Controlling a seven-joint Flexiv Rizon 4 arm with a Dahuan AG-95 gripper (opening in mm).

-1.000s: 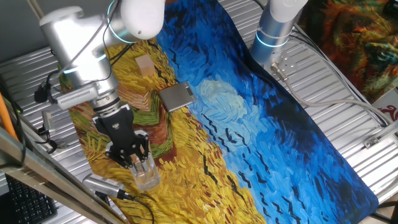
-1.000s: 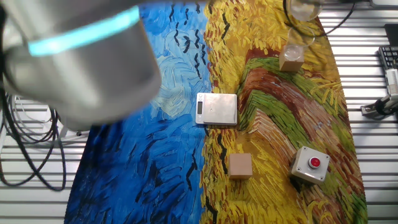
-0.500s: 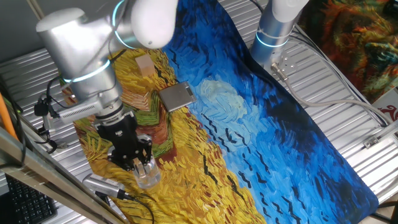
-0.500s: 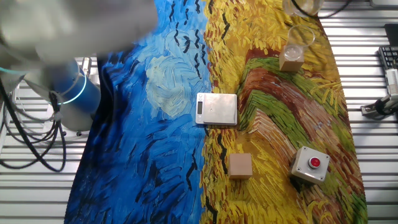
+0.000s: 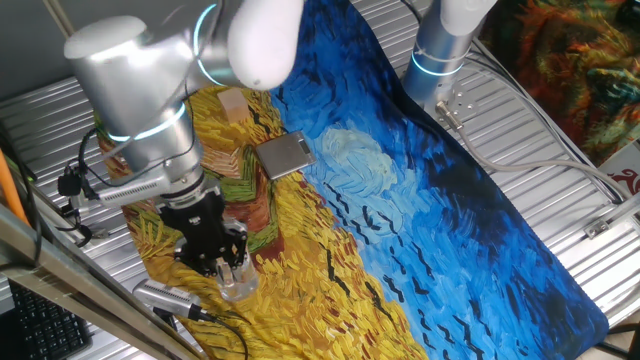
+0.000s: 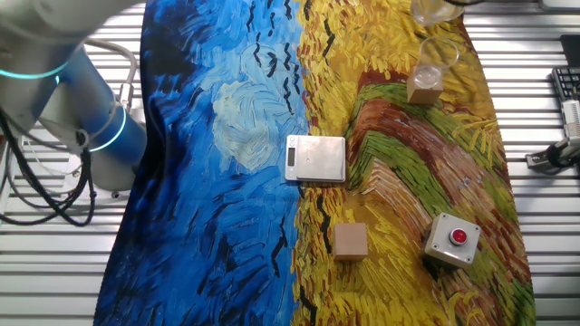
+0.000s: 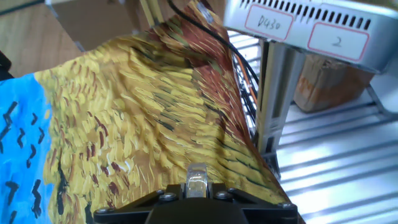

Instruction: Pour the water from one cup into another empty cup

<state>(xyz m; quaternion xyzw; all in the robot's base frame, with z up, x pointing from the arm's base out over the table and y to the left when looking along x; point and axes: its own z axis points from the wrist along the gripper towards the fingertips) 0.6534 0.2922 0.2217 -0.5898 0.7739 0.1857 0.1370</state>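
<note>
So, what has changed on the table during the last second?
The tool has kept its height at the clear tumbler, still at its rim; whether it grips is unclear. The arm swung its upper links aside, mostly out of the other fixed view. The tumbler, the peach block and the scale stayed in place.
</note>
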